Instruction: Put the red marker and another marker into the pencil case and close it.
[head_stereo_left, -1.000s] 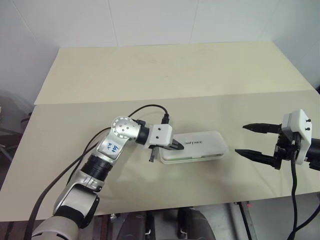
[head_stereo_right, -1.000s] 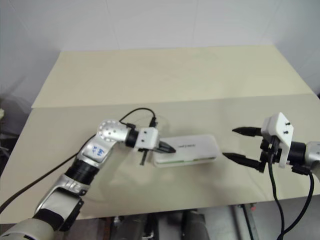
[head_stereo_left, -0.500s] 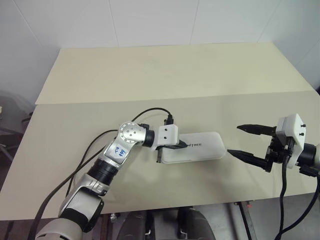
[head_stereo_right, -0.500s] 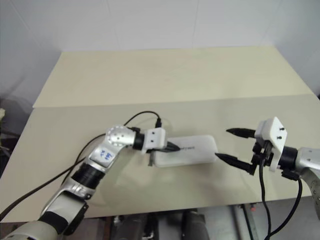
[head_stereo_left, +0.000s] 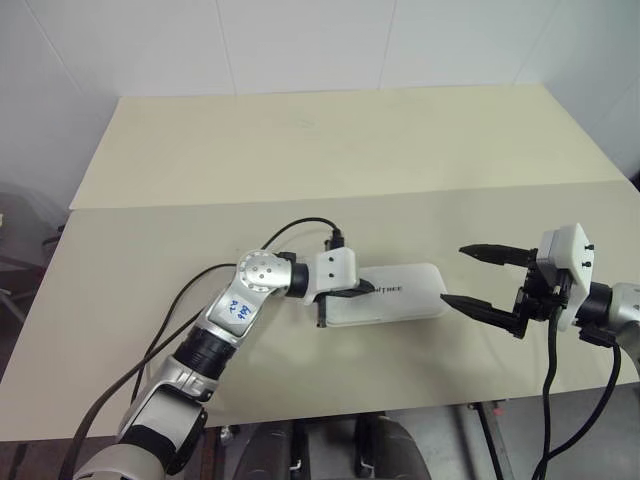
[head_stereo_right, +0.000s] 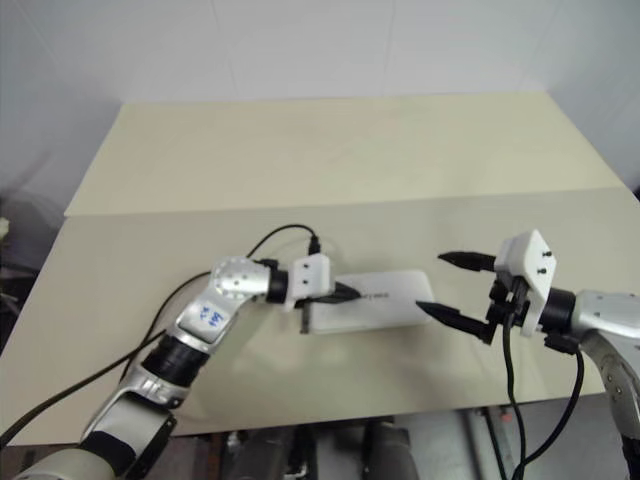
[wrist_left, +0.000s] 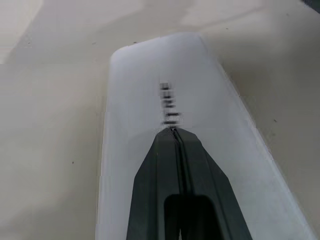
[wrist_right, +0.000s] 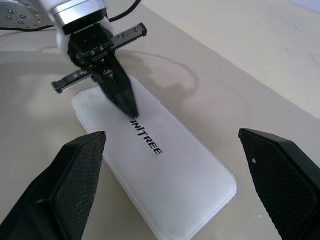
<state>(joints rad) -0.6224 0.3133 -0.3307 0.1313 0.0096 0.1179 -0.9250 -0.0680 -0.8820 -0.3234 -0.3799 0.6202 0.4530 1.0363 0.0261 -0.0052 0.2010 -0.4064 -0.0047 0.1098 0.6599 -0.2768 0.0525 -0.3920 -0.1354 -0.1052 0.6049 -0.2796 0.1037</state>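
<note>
Case flat on table, lid down. L gripper pinched tight, tip pressing lid by lettering, likely to seat it. R gripper spread wide just beside case end, prob. to steady it.

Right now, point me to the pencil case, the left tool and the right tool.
pencil case (wrist_right: 175, 172): right wrist view, bare lid past the lettering.
left tool (wrist_right: 131, 111): right wrist view, shut fingertips on the lid.
right tool (head_stereo_left: 470, 276): left eye view, gap midway between its open fingertips.
</note>
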